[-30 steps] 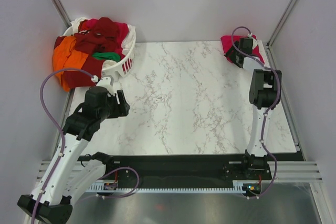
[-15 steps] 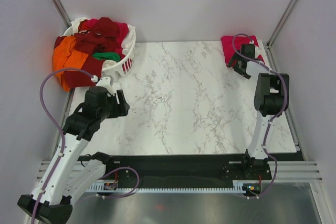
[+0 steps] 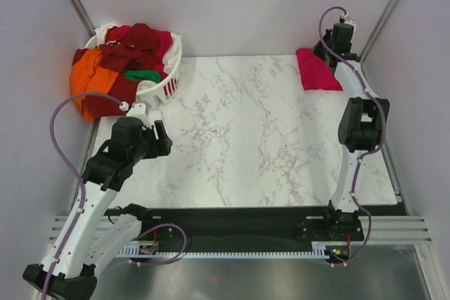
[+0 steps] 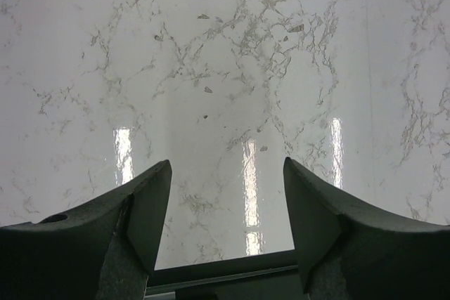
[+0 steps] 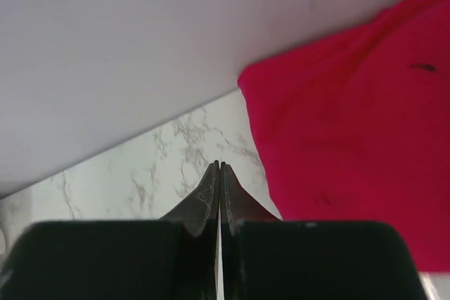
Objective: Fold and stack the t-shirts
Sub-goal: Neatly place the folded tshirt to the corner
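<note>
A folded crimson-pink t-shirt [image 3: 318, 69] lies flat at the table's back right corner; in the right wrist view this t-shirt [image 5: 358, 117] fills the right side. My right gripper [image 3: 325, 50] hangs raised just behind it near the back wall, and its tips [image 5: 220, 166] are shut with nothing between them. More t-shirts are heaped in the basket at back left: dark maroon [image 3: 130, 50], orange [image 3: 84, 79] and green [image 3: 144, 75]. My left gripper [image 3: 160, 138] hovers open over bare marble, and in its wrist view the left gripper [image 4: 226, 173] holds nothing.
The white slotted laundry basket [image 3: 167, 89] stands tilted at the table's back left corner, clothes spilling over its left side. Grey walls close in the back and both sides. The black rail [image 3: 232, 219] with both arm bases runs along the near edge.
My right gripper has lifted off the pink t-shirt, moved back toward the wall and shut empty; the t-shirt now lies uncovered. The left arm has stayed put.
</note>
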Motion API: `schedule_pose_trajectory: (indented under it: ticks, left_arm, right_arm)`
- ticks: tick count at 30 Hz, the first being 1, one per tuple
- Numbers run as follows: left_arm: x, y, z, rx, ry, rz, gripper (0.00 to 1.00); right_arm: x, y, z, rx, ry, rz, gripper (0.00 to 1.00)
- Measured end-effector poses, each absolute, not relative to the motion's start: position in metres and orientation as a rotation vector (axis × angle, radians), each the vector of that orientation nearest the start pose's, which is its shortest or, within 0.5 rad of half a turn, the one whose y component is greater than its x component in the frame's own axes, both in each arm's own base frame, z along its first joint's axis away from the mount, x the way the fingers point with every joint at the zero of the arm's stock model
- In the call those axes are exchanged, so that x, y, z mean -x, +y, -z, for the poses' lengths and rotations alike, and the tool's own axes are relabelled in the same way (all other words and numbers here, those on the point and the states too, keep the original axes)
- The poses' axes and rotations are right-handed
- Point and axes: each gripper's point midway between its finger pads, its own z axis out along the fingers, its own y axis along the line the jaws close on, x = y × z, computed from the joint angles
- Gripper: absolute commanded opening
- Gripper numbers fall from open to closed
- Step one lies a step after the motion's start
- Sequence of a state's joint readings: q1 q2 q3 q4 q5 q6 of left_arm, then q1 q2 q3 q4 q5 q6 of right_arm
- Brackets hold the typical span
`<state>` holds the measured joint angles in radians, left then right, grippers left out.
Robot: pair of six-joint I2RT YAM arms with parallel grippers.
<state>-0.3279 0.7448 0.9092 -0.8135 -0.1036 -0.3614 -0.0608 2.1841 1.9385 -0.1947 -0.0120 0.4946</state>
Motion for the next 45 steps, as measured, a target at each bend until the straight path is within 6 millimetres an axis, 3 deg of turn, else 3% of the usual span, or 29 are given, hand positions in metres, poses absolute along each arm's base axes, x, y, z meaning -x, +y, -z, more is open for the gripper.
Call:
schedule_pose_trajectory:
  ticks: [2, 3, 5, 7, 8, 12, 14, 15, 16, 18, 21, 23, 27, 31, 34, 35, 37, 39, 42, 45]
  left_arm:
    - [-0.221, -0.072, -0.211, 0.096, 2.22, 0.267, 0.72]
    - [-0.221, -0.072, -0.212, 0.096, 2.217, 0.268, 0.73]
    - [-0.221, -0.071, -0.212, 0.096, 2.215, 0.269, 0.72]
    - [-0.221, -0.071, -0.212, 0.096, 2.214, 0.269, 0.72]
    - [-0.221, -0.071, -0.212, 0.097, 2.215, 0.269, 0.72]
    - [-0.221, -0.071, -0.212, 0.096, 2.215, 0.269, 0.72]
    - [-0.221, -0.072, -0.212, 0.096, 2.217, 0.269, 0.72]
    - [-0.221, -0.072, -0.211, 0.096, 2.219, 0.268, 0.73]
    - [-0.222, -0.072, -0.211, 0.096, 2.22, 0.268, 0.73]
    - [-0.222, -0.072, -0.211, 0.096, 2.222, 0.267, 0.74]
    - [-0.221, -0.072, -0.211, 0.096, 2.22, 0.268, 0.75]
    - [-0.221, -0.072, -0.211, 0.096, 2.218, 0.268, 0.75]
    - [-0.221, -0.071, -0.213, 0.096, 2.213, 0.27, 0.76]
    - [-0.221, -0.071, -0.213, 0.096, 2.211, 0.271, 0.76]
    - [-0.22, -0.071, -0.214, 0.096, 2.205, 0.273, 0.76]
    - [-0.22, -0.071, -0.215, 0.097, 2.204, 0.273, 0.76]
    - [-0.22, -0.071, -0.215, 0.097, 2.201, 0.274, 0.76]
    - [-0.219, -0.071, -0.215, 0.097, 2.199, 0.275, 0.76]
    - [-0.219, -0.071, -0.217, 0.097, 2.195, 0.277, 0.76]
    - [-0.219, -0.071, -0.217, 0.097, 2.19, 0.278, 0.76]
  right_arm:
    - [-0.664, -0.014, -0.176, -0.536, 1.92, -0.337, 0.0]
    - [-0.677, -0.011, -0.16, -0.534, 1.923, -0.368, 0.0]
    - [-0.687, -0.007, -0.105, -0.555, 1.983, -0.423, 0.0]
    - [-0.677, -0.005, -0.044, -0.607, 2.086, -0.447, 0.0]
    - [-0.673, 0.0, -0.024, -0.633, 2.082, -0.511, 0.0]
    - [-0.654, -0.004, -0.027, -0.688, 2.034, -0.596, 0.03]
    - [-0.651, -0.006, -0.029, -0.698, 2.029, -0.64, 0.17]
    - [-0.65, -0.005, -0.03, -0.699, 2.031, -0.659, 0.5]
    - [-0.649, -0.003, -0.032, -0.7, 2.032, -0.685, 0.63]
    - [-0.65, 0.002, -0.048, -0.669, 2.017, -0.736, 0.83]
    - [-0.647, 0.009, -0.085, -0.607, 1.998, -0.77, 0.91]
    - [-0.645, 0.015, -0.121, -0.546, 1.969, -0.787, 0.93]
    - [-0.633, 0.019, -0.215, -0.405, 1.861, -0.764, 0.96]
    - [-0.596, -0.002, -0.323, -0.357, 1.682, -0.541, 0.95]
    - [-0.572, -0.037, -0.365, -0.431, 1.584, -0.326, 0.87]
    - [-0.57, -0.047, -0.368, -0.459, 1.567, -0.276, 0.76]
    - [-0.573, -0.073, -0.353, -0.526, 1.578, -0.171, 0.73]
    - [-0.585, -0.095, -0.312, -0.591, 1.646, -0.106, 0.67]
    - [-0.596, -0.12, -0.214, -0.683, 1.828, -0.035, 0.64]
    - [-0.589, -0.133, -0.121, -0.762, 2.02, 0.019, 0.62]
